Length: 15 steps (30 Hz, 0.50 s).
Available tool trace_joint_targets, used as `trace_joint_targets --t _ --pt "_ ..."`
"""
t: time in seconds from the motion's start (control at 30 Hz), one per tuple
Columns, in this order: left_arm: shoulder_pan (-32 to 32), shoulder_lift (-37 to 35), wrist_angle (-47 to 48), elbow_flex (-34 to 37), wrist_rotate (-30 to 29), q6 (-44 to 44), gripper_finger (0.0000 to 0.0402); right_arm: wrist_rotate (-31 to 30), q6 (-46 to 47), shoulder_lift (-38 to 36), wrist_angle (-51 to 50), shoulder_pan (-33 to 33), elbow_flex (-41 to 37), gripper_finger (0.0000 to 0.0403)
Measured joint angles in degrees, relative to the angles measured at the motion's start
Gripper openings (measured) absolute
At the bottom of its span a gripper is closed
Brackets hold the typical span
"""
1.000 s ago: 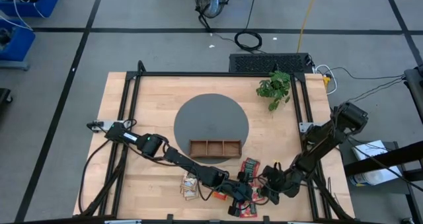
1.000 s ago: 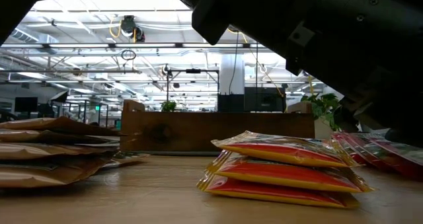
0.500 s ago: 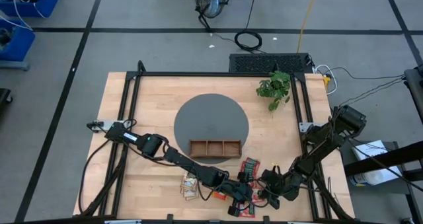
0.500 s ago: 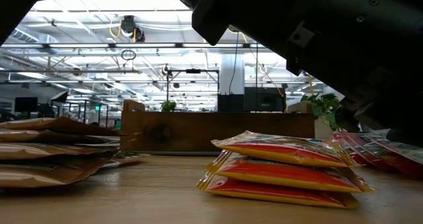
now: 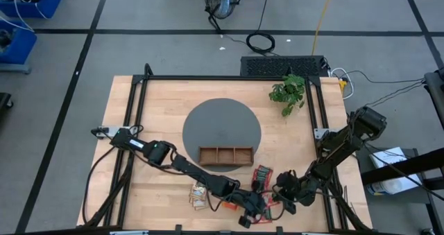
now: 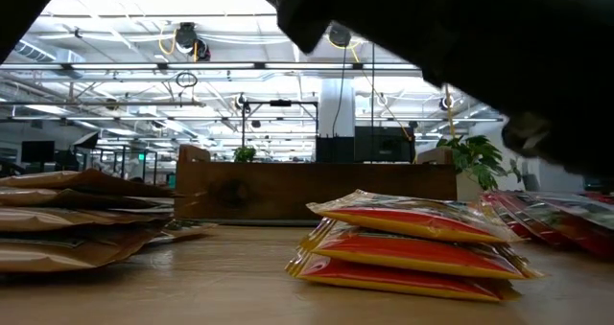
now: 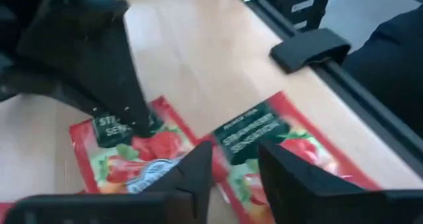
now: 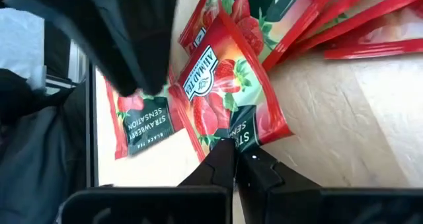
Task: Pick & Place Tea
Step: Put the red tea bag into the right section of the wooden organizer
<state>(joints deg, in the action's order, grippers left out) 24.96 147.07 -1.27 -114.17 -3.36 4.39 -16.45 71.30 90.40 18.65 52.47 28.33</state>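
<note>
Claws meet over the red tea packets at the table's near edge: the right claw [image 8: 232,159] pinches one strawberry packet [image 8: 228,92] by its corner to lift it, while the left claw [image 7: 234,163] hovers, part-open, above another packet [image 7: 271,138]; the wooden tray [image 5: 225,154] waits nearby.

You see glossy foil-like red tea packets [image 8: 228,85], smooth and shiny, with printed strawberries. The beige-brown packets [image 6: 67,220] look like matt paper. The table [image 5: 159,96] is pale wood with fine grain, the tray [image 5: 225,154] darker wood. The round mat [image 5: 222,127] looks matt grey. The right gripper's fingers [image 8: 221,164] are matt black plastic.
</note>
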Motion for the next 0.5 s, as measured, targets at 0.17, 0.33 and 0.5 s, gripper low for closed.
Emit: trace_joint_targets --t 0.17,0.33,0.5 --pt "0.3 -0.8 -0.2 0.0 0.0 -0.2 0.0201 0.1 -0.2 -0.1 -0.5 0.0 0.0 0.0001" --pt "0.7 -2.6 2.9 0.0 0.3 -4.2 0.0250 0.4 -2.8 -1.4 -1.3 0.0 0.1 0.0000" --pt "1.3 -6.2 8.6 0.0 0.3 -6.2 0.0270 0.9 -6.3 -5.8 -9.7 -0.4 3.1 0.0000"
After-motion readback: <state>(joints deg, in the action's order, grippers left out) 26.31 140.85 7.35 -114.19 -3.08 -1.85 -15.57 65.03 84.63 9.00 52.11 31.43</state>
